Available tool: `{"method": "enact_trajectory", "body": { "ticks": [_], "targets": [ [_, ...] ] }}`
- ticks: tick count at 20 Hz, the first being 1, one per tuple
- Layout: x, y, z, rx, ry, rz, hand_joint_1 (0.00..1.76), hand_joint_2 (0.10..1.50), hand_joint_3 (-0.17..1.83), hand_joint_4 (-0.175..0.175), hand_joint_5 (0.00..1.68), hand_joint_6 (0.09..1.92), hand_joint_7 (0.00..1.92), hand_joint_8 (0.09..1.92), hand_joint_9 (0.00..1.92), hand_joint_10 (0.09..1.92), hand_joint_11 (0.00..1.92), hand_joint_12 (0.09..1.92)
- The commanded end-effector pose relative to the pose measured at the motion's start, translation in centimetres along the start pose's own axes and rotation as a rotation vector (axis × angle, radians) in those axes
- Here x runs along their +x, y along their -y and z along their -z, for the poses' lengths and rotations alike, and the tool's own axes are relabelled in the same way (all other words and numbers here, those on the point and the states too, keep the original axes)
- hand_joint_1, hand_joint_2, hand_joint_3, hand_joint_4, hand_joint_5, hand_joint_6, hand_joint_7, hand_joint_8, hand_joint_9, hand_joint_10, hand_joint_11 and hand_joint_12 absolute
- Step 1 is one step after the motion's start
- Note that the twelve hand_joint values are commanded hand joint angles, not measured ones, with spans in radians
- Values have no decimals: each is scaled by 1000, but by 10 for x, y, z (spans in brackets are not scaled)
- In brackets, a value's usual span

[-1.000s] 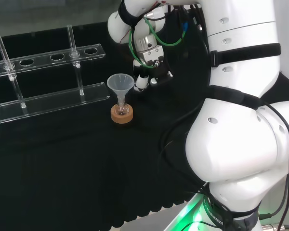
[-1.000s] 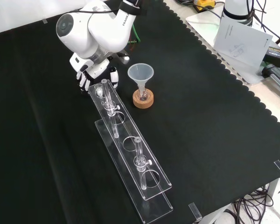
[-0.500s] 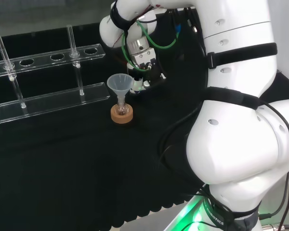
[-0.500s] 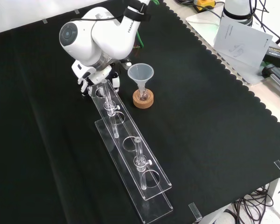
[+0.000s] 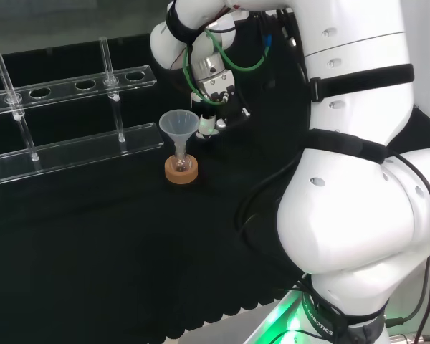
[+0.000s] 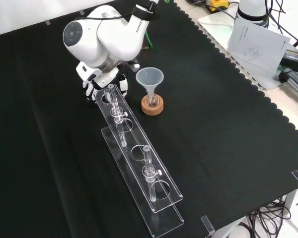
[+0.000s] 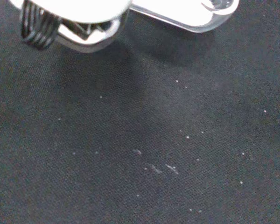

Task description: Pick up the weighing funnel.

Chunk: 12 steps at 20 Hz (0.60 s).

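Our hand [image 5: 208, 125] has shifted left in the head view, beside the funnel [image 5: 179, 123]; we cannot tell its grip. A swing could topple that funnel.

The head view looks from behind and above the arm's base, past the big white arm links [image 5: 351, 215] and across the black cloth [image 5: 93, 251] toward its far edge. The front view looks steeply down on the cloth from about a quarter turn round, reaching its scalloped edge. Both views take in the funnel [image 5: 179, 123] on its cork ring [image 5: 180, 172] and the clear rack [image 5: 79, 150]. The wrist view sits close over bare cloth, with a blurred white part of the hand [image 7: 79, 7] in frame.
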State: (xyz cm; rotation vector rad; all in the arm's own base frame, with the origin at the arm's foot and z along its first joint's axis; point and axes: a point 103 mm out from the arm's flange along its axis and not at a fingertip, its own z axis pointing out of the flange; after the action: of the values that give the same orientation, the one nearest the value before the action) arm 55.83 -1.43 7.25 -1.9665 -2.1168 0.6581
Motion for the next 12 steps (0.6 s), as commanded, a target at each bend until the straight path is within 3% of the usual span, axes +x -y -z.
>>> {"method": "enact_trajectory", "body": {
  "ticks": [1,5,12],
  "targets": [
    [-5,5,1,2,-10,1,959,534,647,-32,440,661,338,718,720,542,449,1311],
    [-6,8,0,3,-6,-12,946,527,642,-33,436,607,313,726,687,564,434,1315],
    [-9,8,-4,-6,-4,-17,940,534,636,2,657,698,322,728,685,572,431,1321]
  ]
}}
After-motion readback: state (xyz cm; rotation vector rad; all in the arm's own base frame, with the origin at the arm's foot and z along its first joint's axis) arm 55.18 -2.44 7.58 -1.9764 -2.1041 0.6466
